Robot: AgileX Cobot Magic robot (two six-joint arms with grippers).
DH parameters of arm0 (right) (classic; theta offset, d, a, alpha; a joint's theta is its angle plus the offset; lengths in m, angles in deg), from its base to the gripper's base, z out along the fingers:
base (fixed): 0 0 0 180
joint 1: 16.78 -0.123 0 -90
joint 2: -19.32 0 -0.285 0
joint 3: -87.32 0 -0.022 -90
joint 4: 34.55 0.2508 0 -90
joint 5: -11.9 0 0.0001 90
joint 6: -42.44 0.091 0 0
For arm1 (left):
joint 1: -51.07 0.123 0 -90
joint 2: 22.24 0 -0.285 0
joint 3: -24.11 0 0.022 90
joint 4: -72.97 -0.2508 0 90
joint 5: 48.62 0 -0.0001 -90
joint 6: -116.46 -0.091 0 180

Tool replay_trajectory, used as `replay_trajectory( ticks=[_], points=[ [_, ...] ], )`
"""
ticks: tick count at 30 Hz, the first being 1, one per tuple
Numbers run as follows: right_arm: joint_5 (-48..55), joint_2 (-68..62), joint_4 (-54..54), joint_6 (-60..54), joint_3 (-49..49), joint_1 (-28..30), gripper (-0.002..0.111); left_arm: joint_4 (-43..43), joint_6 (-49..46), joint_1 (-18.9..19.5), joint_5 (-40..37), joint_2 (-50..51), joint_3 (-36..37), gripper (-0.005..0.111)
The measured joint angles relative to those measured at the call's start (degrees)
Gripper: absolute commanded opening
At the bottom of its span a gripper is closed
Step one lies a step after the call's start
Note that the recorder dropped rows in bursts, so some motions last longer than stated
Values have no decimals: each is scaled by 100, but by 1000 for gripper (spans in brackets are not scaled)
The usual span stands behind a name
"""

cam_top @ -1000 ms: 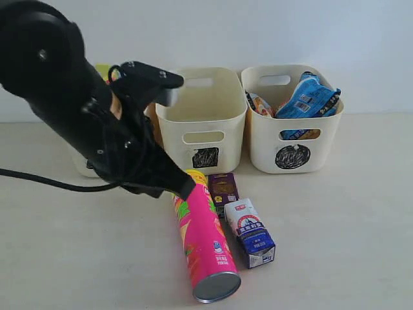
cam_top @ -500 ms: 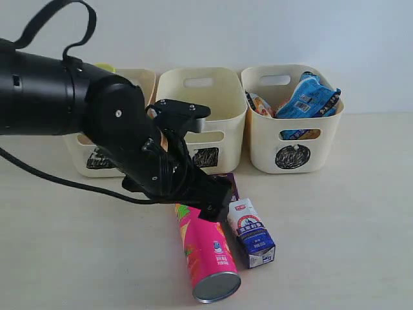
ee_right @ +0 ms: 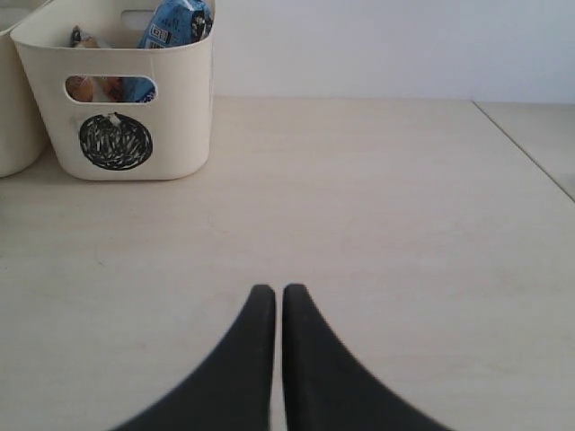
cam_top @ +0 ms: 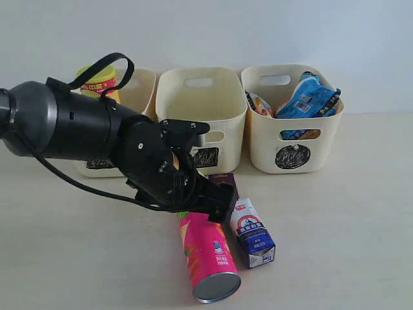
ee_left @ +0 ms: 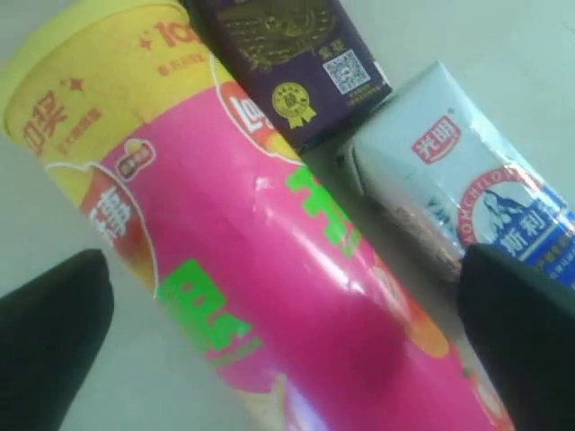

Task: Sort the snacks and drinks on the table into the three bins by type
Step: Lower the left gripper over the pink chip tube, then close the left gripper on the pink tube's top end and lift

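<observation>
1. Swinging the left gripper [ee_left: 283, 323] down and across from up by the bins, and now hanging it right over the pink chip tube [cam_top: 206, 255], toward its yellow end.
2. Holding the jaws spread wide, one finger either side of the tube. Not pinching anything yet, going by the left wrist view.
3. Leaving the tube lying flat on the table [cam_top: 335, 245], silver end toward the camera, with the purple carton [cam_top: 224, 183] and the blue-and-white carton [cam_top: 253, 234] just beside it.
4. Uncovering the left bin [cam_top: 139, 84] with the arm out of the way, and showing the yellow chip tube [cam_top: 97, 81] already standing in there.
5. Guessing the pink tube is next, probably heading for that same bin.
6. Seeing the blue packet [cam_top: 313, 97] and orange-white packet [cam_top: 260, 104] sorted into the right bin [cam_top: 293, 139], so presumably saving the middle bin [cam_top: 201, 119] for the two cartons.
7. Parking the right gripper [ee_right: 270, 301] low over bare table, jaws pressed together, gripping nothing.
</observation>
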Motion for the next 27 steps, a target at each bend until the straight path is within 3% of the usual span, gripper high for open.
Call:
replay_trajectory(
  ticks=[19, 27],
  points=[
    [0, 0, 0, 0, 0, 0, 0, -181, 45, 208, 189, 472, 0, 89],
    [0, 0, 0, 0, 0, 0, 0, -306, 45, 208, 69, 551, 0, 68]
  ],
)
